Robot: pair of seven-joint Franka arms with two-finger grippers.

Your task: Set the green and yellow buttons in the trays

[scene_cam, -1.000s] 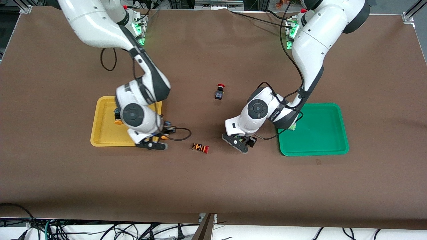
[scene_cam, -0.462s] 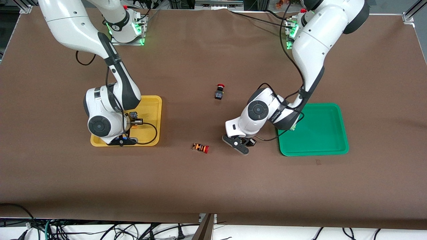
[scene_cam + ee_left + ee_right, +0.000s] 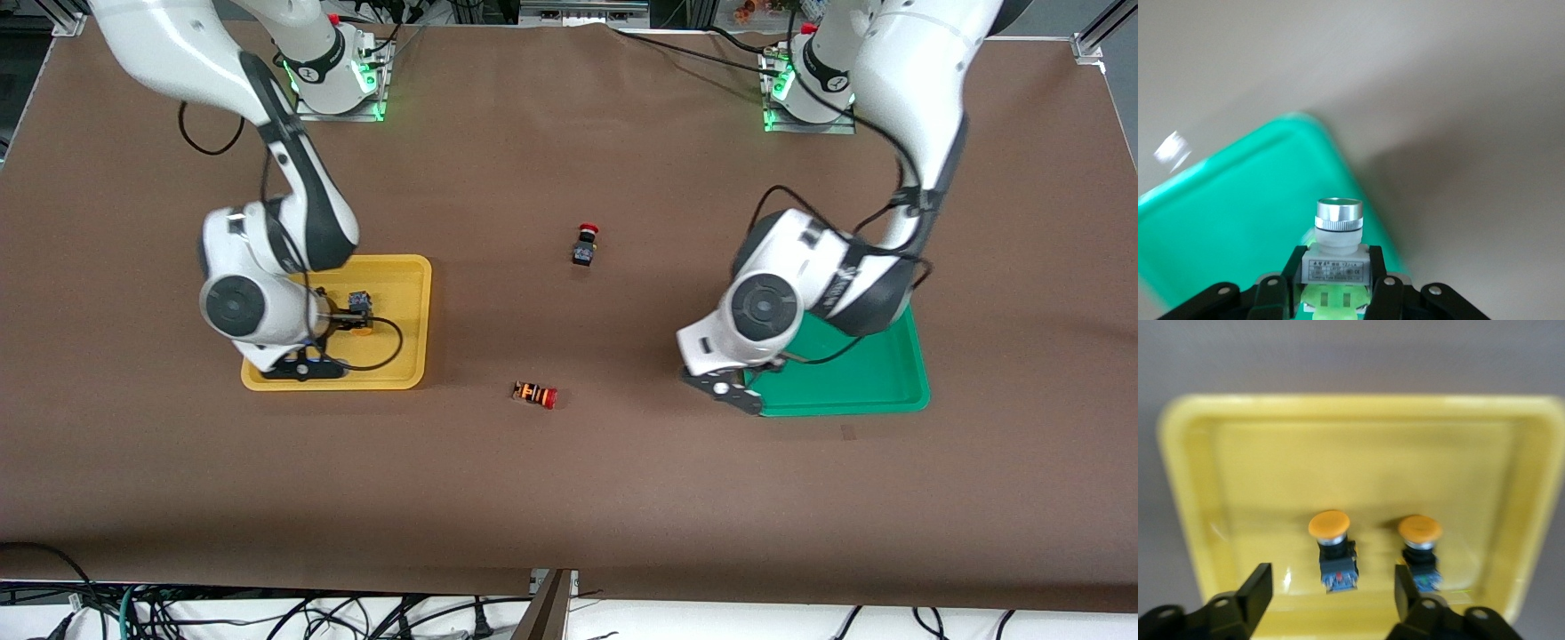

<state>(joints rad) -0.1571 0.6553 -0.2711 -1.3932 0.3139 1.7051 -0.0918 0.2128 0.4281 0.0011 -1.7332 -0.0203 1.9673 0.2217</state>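
Note:
My right gripper (image 3: 302, 369) is open and empty over the middle of the yellow tray (image 3: 404, 293). In the right wrist view it (image 3: 1331, 590) stands above two black buttons with orange-yellow caps, one (image 3: 1331, 550) and another (image 3: 1421, 553), both in the yellow tray (image 3: 1358, 453). One of them (image 3: 358, 316) shows in the front view. My left gripper (image 3: 740, 393) is over the corner of the green tray (image 3: 871, 373). It (image 3: 1337, 270) is shut on a silver-grey button with a light-green block (image 3: 1338, 250), above the green tray (image 3: 1238, 213). The second green button is hidden.
A black switch with a red cap (image 3: 584, 244) lies mid-table. An orange-striped switch with a red cap (image 3: 535, 394) lies nearer the front camera, between the two trays. Cables hang from both wrists.
My right gripper moved from beside the yellow tray to over it; the yellow button it carried now lies in the tray. My left gripper moved with the green button from mid-table to the green tray's corner.

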